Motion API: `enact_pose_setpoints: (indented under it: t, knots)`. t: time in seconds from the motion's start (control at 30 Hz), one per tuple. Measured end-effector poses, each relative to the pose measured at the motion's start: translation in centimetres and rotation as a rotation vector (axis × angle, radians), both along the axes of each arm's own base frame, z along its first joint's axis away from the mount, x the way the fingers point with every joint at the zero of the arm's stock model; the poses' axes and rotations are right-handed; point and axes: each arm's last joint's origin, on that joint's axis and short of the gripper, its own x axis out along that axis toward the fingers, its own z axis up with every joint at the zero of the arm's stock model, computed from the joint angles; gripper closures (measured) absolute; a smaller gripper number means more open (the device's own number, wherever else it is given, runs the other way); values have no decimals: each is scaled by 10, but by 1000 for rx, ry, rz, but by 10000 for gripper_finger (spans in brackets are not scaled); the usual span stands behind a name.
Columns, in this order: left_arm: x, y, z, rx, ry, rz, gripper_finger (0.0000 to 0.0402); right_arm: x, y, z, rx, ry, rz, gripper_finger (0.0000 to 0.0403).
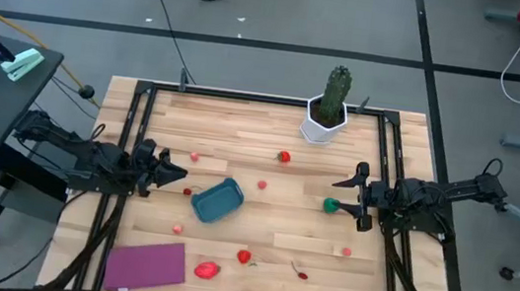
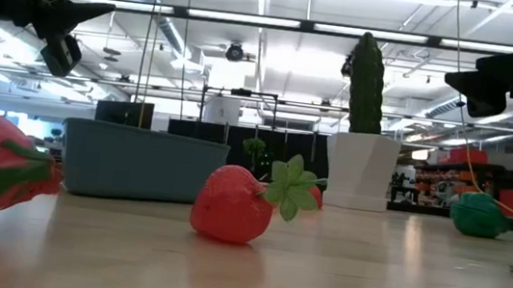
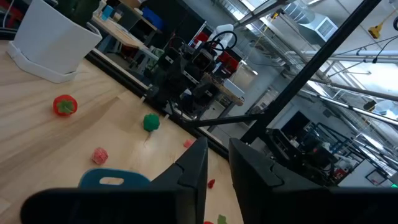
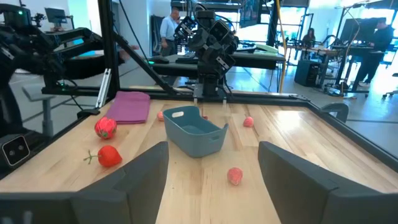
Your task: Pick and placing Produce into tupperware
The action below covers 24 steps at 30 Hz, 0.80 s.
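The teal tupperware (image 1: 217, 201) stands on the table left of centre, open side up, and shows in the low view (image 2: 138, 162) and the right wrist view (image 4: 196, 130). Red and pink produce lies scattered around it: a strawberry (image 1: 284, 155) near the cactus, another (image 1: 244, 256) (image 2: 230, 204) toward the near edge, and a bigger red piece (image 1: 208, 269). The green piece (image 1: 331, 206) (image 2: 478, 215) lies right of centre. My left gripper (image 1: 172, 174) (image 3: 217, 146) hovers slightly open, left of the tupperware. My right gripper (image 1: 354, 202) (image 4: 212, 148) hovers open, above and just right of the green piece.
A tall green cactus in a white pot (image 1: 329, 104) (image 2: 368, 84) stands at the far edge. A flat purple mat (image 1: 146, 264) (image 4: 129, 107) lies at the near left corner. Small pink pieces (image 1: 346, 252) (image 1: 195, 156) lie on the wood. Black frame rails (image 1: 133, 130) run along the table's sides.
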Motion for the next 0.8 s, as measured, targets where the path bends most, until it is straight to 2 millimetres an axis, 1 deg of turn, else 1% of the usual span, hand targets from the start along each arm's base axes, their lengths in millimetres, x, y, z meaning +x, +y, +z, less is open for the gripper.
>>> enact_pose_setpoints:
  t: [0.4,0.8]
  knots:
    - [0,0,0,0,0,0,335,0,0,0,0,0,0,145]
    - [0,0,0,0,0,0,328,0,0,0,0,0,0,145]
